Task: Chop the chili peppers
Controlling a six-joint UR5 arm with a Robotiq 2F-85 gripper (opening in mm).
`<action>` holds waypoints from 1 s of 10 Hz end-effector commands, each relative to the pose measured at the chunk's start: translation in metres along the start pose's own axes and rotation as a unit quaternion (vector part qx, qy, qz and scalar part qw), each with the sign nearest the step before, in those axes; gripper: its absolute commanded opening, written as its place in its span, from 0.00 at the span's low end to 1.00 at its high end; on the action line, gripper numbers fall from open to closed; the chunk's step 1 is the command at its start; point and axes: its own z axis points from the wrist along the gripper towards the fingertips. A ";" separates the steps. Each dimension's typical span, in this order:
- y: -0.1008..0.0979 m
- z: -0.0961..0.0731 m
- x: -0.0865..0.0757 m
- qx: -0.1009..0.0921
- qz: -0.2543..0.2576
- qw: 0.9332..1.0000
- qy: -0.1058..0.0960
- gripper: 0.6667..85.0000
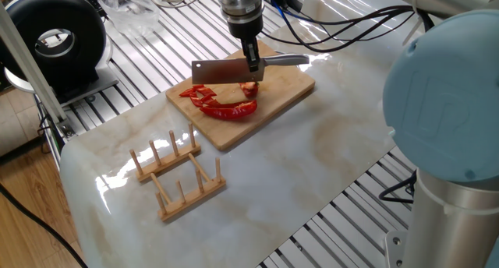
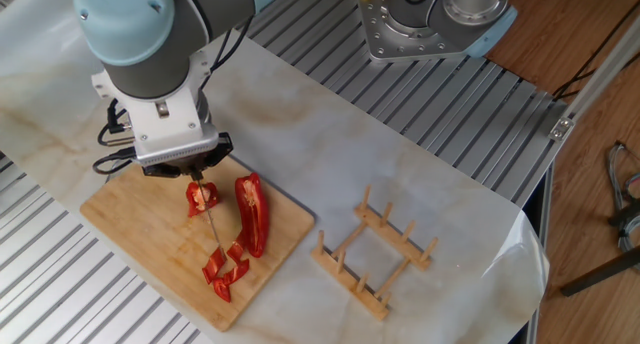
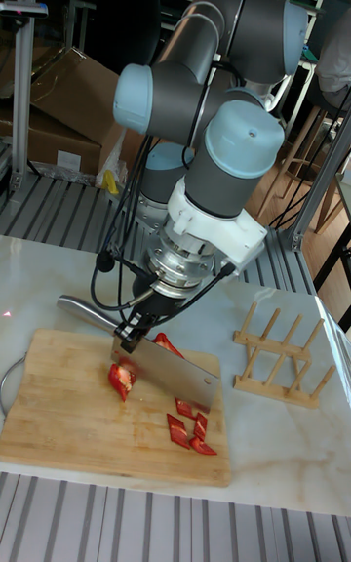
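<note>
The chili peppers lie on a wooden cutting board (image 1: 284, 93): a long curved red half (image 1: 231, 110), a short stub (image 1: 249, 87) and several small cut bits (image 1: 195, 92). My gripper (image 1: 253, 63) is shut on the handle end of a steel cleaver's blade, which hangs just over the stub. In the other fixed view the gripper (image 2: 195, 170) holds the blade edge-on (image 2: 210, 224) beside the stub (image 2: 200, 196), left of the long half (image 2: 250, 214), with the bits (image 2: 225, 269) at the blade's tip. The tall view shows the gripper (image 3: 130, 331), blade (image 3: 166, 367), stub (image 3: 120, 381) and bits (image 3: 190, 425).
A wooden peg rack (image 1: 175, 174) stands on the marble sheet in front of the board, also the rack (image 2: 375, 259) in the other fixed view. A black round device (image 1: 54, 38) and a crumpled plastic bag (image 1: 129, 11) sit at the back left. Cables trail behind the board.
</note>
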 end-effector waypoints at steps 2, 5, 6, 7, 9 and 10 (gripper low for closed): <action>0.003 -0.003 -0.001 -0.005 0.009 1.000 -0.004 0.01; 0.006 -0.005 -0.002 -0.013 0.042 0.999 -0.004 0.01; 0.010 -0.004 -0.005 -0.021 0.048 0.999 -0.007 0.01; 0.009 -0.003 -0.005 -0.022 0.049 0.999 -0.006 0.01; 0.006 -0.003 -0.005 -0.016 0.071 0.997 -0.007 0.01; 0.004 -0.002 -0.005 -0.014 0.085 0.996 -0.006 0.01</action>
